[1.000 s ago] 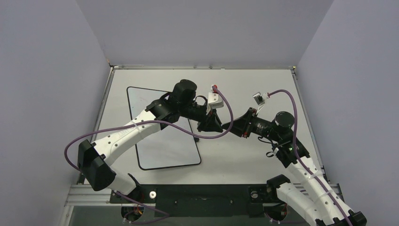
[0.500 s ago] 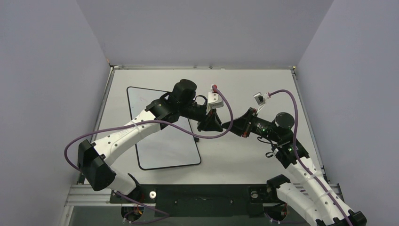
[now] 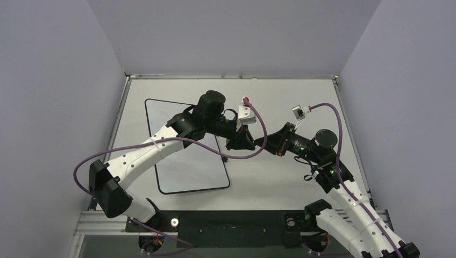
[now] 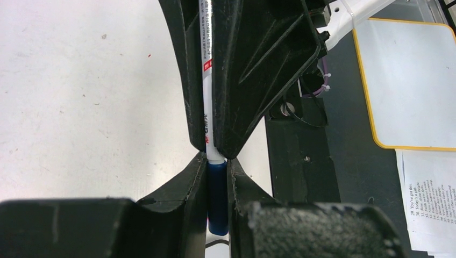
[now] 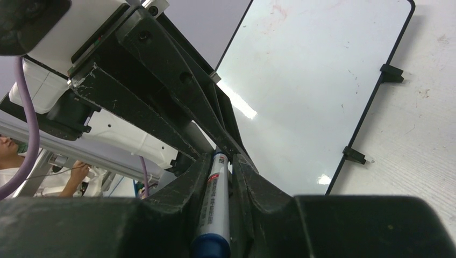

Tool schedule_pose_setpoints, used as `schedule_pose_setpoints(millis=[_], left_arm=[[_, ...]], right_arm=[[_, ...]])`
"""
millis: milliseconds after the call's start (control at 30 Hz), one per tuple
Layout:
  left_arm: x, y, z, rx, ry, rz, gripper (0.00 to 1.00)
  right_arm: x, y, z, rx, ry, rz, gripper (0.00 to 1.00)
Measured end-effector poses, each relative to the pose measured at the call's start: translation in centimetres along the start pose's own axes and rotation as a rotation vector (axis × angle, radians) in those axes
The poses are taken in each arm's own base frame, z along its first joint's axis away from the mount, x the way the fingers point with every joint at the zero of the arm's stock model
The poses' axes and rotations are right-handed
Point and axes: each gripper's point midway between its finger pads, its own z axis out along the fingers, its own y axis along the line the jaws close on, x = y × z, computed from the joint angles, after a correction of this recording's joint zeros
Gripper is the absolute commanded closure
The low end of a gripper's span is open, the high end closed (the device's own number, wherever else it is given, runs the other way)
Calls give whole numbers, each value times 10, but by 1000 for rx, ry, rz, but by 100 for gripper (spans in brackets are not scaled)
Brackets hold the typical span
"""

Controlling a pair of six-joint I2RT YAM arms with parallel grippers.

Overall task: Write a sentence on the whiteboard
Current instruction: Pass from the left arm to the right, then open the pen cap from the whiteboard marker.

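Note:
A marker is held between both grippers above the table, right of the whiteboard. My left gripper is shut on the marker's blue cap. My right gripper is shut on its white barrel, which also runs between the right fingers in the left wrist view. Cap and barrel meet end to end. From above, the left gripper and right gripper touch tip to tip. The whiteboard lies flat with a thin black rim. The sentence is out of view; the visible face looks blank.
Small black feet stick out from the whiteboard's edge. Purple cables loop over both wrists. Off the table's near edge, a yellow-rimmed board and a printed sheet show in the left wrist view. Grey walls enclose the table.
The right wrist has shifted very slightly to the right. Both grippers stay together on the marker.

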Motion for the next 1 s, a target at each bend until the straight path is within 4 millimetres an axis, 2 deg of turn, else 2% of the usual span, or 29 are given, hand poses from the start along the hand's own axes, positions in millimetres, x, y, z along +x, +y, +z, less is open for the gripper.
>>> schedule_pose_setpoints(millis=[100, 133, 167, 200, 300, 333, 367, 400, 433, 633, 833, 1000], left_arm=[[2, -2, 1, 3, 7, -3, 100], [2, -2, 1, 3, 10, -4, 100], [3, -2, 1, 2, 11, -4, 100], [3, -1, 1, 0, 12, -4, 100], [3, -1, 1, -2, 13, -5, 100], [3, 0, 1, -5, 13, -5, 86], [3, 0, 1, -7, 14, -4, 77], [4, 1, 2, -14, 15, -4, 62], [4, 3, 2, -27, 18, -1, 56], [6, 14, -1, -116, 32, 5, 54], [-2, 16, -16, -187, 11, 30, 54], [-5, 17, -19, -210, -7, 43, 56]], right_arm=[[-1, -2, 1, 6, -3, 3, 83], [-1, -2, 1, 6, -3, 3, 87], [-1, -2, 1, 6, -5, 2, 96], [-1, -1, 1, 4, -6, 3, 99], [-1, -2, 1, 6, -6, 1, 100], [-1, -2, 1, 6, -6, -1, 100], [-1, -2, 1, 7, -6, -2, 100], [-1, -3, 1, 9, -7, -4, 100], [-1, -4, 1, 15, -7, -3, 100], [-1, -14, 0, 68, -14, 7, 100], [-7, -10, -1, 75, -34, -4, 100], [-10, -6, -1, 69, -40, -10, 100]])
